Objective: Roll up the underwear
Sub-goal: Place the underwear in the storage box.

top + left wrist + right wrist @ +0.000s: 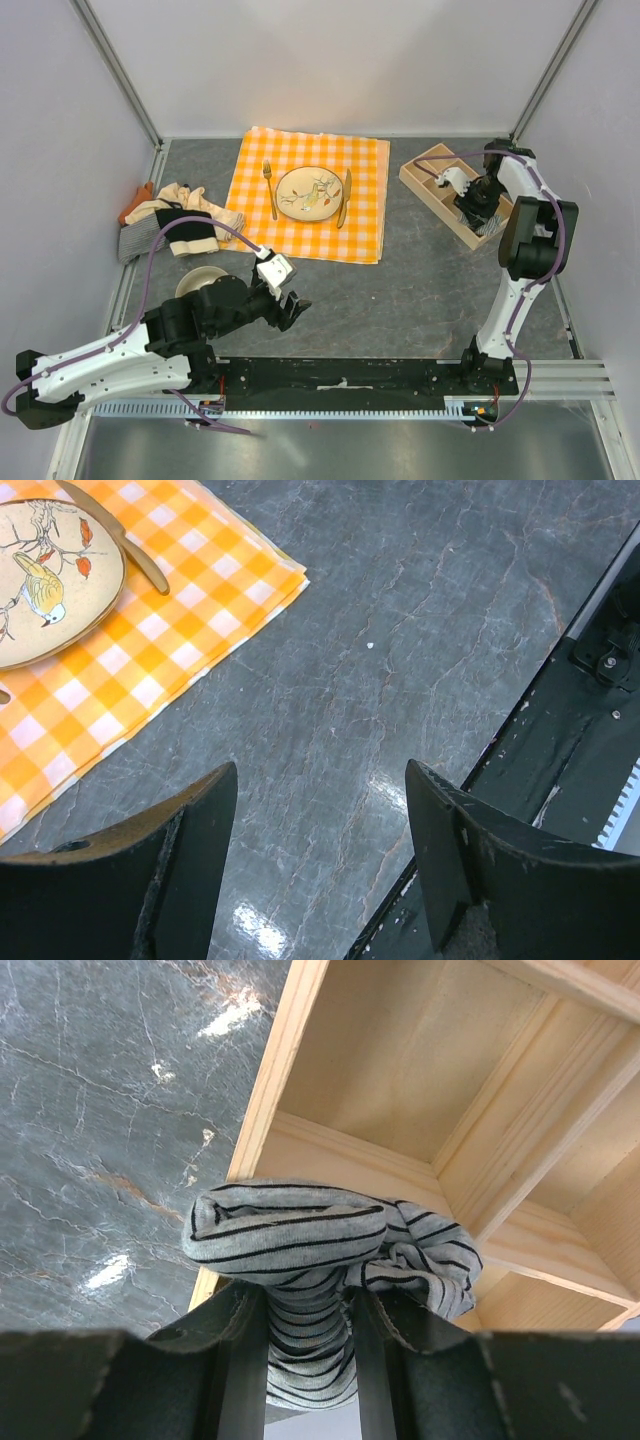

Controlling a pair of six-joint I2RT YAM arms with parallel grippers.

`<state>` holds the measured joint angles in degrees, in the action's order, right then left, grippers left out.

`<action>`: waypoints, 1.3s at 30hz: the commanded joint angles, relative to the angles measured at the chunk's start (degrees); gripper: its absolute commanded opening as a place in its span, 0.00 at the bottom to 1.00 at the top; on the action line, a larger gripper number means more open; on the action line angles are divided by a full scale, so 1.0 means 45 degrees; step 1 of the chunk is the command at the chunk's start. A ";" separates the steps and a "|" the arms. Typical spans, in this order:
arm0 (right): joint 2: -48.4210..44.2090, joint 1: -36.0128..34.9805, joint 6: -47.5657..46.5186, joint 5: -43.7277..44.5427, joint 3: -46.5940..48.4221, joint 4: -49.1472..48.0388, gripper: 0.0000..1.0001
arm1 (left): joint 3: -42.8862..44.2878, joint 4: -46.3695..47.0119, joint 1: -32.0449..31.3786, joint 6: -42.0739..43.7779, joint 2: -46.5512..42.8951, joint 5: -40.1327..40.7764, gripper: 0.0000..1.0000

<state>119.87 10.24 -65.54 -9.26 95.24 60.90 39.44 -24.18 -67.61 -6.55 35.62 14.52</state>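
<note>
Overhead view of a dark stone surface (420, 290), described from left to right.

At the far left edge lies a loose pile of underwear (175, 215) in cream, orange, grey striped and black pieces, none of them rolled. Just below the pile is a cream bowl (203, 282).

The left gripper (292, 306) hangs well above bare surface at lower centre left. Its jaws are spread wide with nothing between them, and its wrist view shows stone under the left gripper (320, 780) and part of the tablecloth at upper left. The pile lies up and to the left of it, and this arm is much the nearer one to the pile.

At centre is an orange-and-white checked tablecloth (365, 160) carrying a painted plate (312, 193), with a fork (268, 188) to its left and a knife (346, 197) to its right.

At upper right a wooden tray (415, 172) with compartments sits at an angle. The right gripper (480, 215) is over its lower end.

In its wrist view, the right gripper (310, 1360) pinches a rolled striped garment (300, 1230). The bundle's long axis runs across the jaws, left to right in the frame. It bulges past the fingertips, inside the tray's lower end compartment, with stone to its left and an open compartment to its upper right.

Whether the bundle touches the wood cannot be told. Setting it down seems to call only for opening the jaws.
</note>
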 commanded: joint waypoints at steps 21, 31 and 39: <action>0.0490 0.0497 0.0560 -0.0775 0.1217 0.1524 0.39 | 0.0298 0.0199 -0.0053 0.0439 -0.0141 0.0015 0.74; 0.0120 0.0634 0.0502 -0.1087 0.1706 0.1915 0.48 | 0.0317 0.0218 -0.0053 0.0439 -0.0141 -0.0005 0.74; -0.0095 0.0771 0.0443 -0.1244 0.1979 0.2110 0.56 | 0.0298 0.0218 -0.0053 0.0439 -0.0141 -0.0005 0.74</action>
<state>120.14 12.62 -63.83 -14.92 102.06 67.61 39.44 -24.16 -67.61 -6.55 35.46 14.50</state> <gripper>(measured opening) 0.543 0.739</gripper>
